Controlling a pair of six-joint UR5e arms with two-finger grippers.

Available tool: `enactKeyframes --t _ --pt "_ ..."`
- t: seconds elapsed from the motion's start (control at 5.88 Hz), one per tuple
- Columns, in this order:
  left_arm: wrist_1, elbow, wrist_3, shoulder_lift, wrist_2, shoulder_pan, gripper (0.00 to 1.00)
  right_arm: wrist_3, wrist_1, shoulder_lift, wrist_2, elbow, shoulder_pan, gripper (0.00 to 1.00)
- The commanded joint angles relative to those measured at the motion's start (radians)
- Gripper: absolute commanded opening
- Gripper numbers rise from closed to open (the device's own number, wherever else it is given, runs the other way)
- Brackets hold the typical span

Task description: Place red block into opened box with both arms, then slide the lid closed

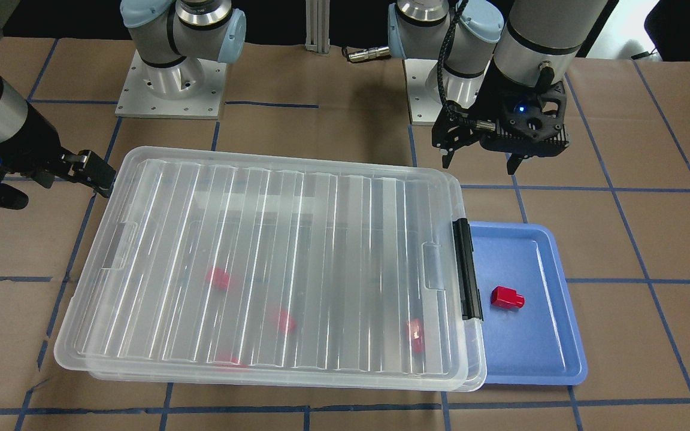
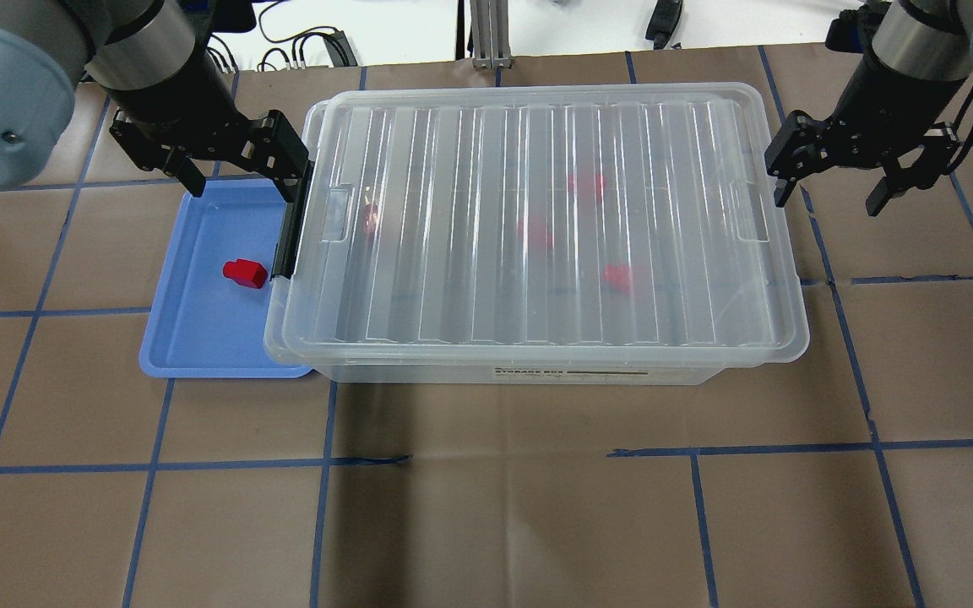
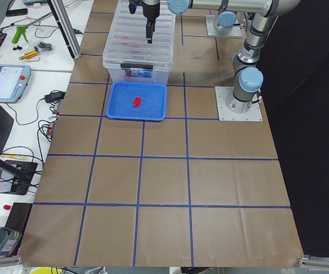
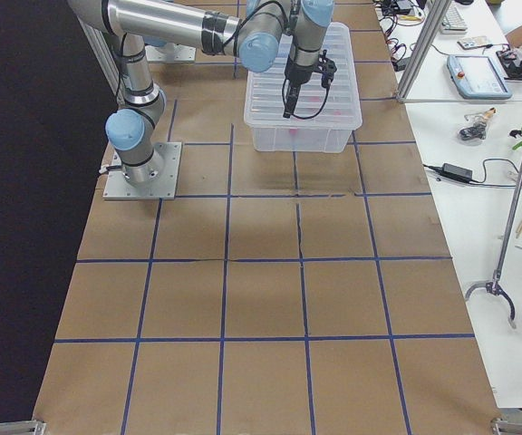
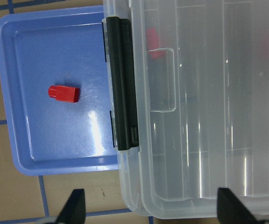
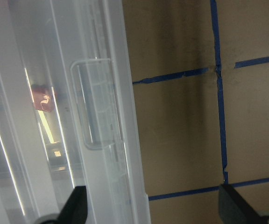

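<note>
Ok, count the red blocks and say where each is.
5. One red block on the blue tray; four blurred under the lid in the box: one near the black latch, three mid-box. Others may be hidden.

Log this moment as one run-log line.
lid covers box | red block lies on blue tray, outside box | left gripper open, empty, at latch end | right gripper open, empty, at opposite end
</note>
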Motion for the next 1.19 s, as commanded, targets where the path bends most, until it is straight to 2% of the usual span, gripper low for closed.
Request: enactKeyframes --t 0.0,0.34,0.51,1.02 --pt "0.0 0.0 0.0 0.001 0.0 0.0 0.98 -0.004 -0.088 0.01 -0.004 0.084 -0.008 1.0" --pt "0.005 0.003 0.087 0.0 0.002 0.003 0.98 -0.004 -0.088 0.016 -0.006 0.121 -0.008 1.0" --pt "0.005 0.003 0.215 0.001 -0.001 0.015 0.98 -0.006 -0.088 0.024 -0.06 0.131 -0.008 1.0" --pt "0.014 0.008 0.826 -0.005 0.012 0.052 0.98 -0.023 -0.129 0.044 -0.068 0.133 -0.017 1.0"
